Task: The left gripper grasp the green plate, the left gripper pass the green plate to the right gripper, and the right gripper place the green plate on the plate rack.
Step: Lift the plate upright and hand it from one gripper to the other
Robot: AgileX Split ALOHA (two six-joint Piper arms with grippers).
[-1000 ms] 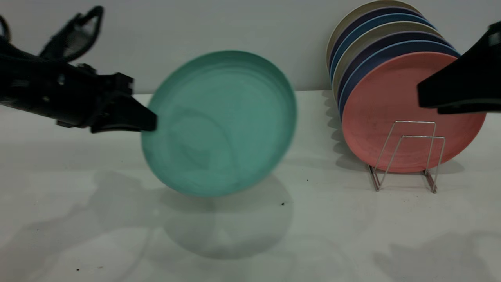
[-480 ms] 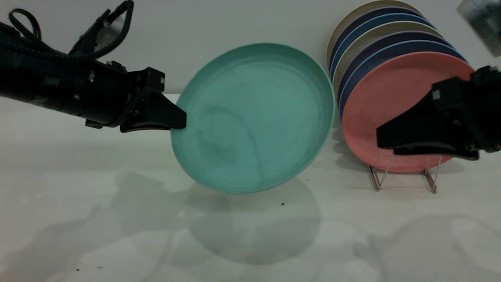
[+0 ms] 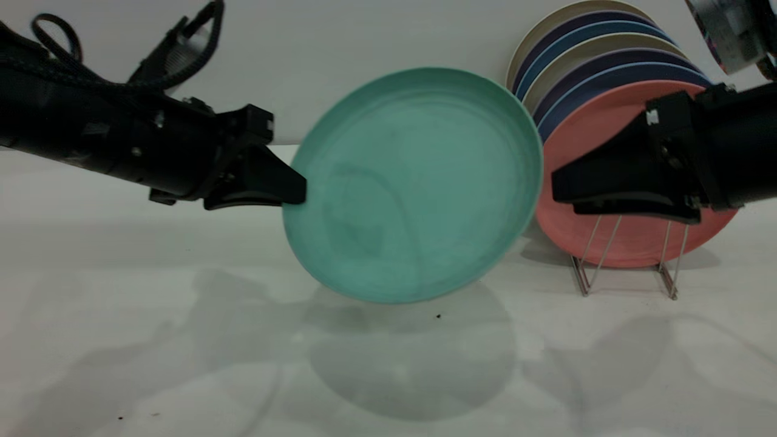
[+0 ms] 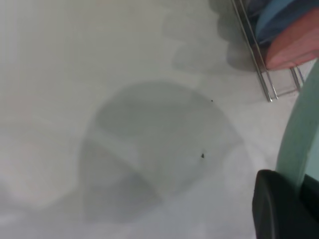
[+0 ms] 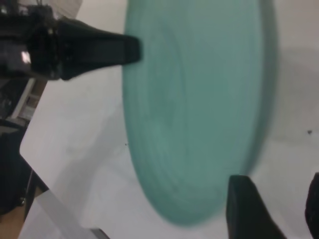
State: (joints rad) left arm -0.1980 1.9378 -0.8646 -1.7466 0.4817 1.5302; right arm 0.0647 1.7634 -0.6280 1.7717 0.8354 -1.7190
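Observation:
The green plate [image 3: 419,182] hangs tilted above the table, its hollow face toward the exterior camera. My left gripper [image 3: 296,193] is shut on its left rim; in the left wrist view the plate's edge [image 4: 299,134] sits between the black jaws of the left gripper [image 4: 296,184]. My right gripper [image 3: 555,188] is level with the plate's right rim, close to it but apart. In the right wrist view my right gripper [image 5: 291,199] is open and empty, with the plate [image 5: 194,109] just ahead of one finger [image 5: 249,209]. The plate rack [image 3: 581,280] stands at the right.
A salmon-pink plate [image 3: 583,133] stands foremost in the rack, with several blue, purple and beige plates [image 3: 601,42] behind it. The right arm hangs in front of the rack. A grey wall runs behind the white table [image 3: 121,340].
The left gripper has carried the green plate to the right and slightly up. The right gripper has come in from the right edge, down and left, to the plate's right rim.

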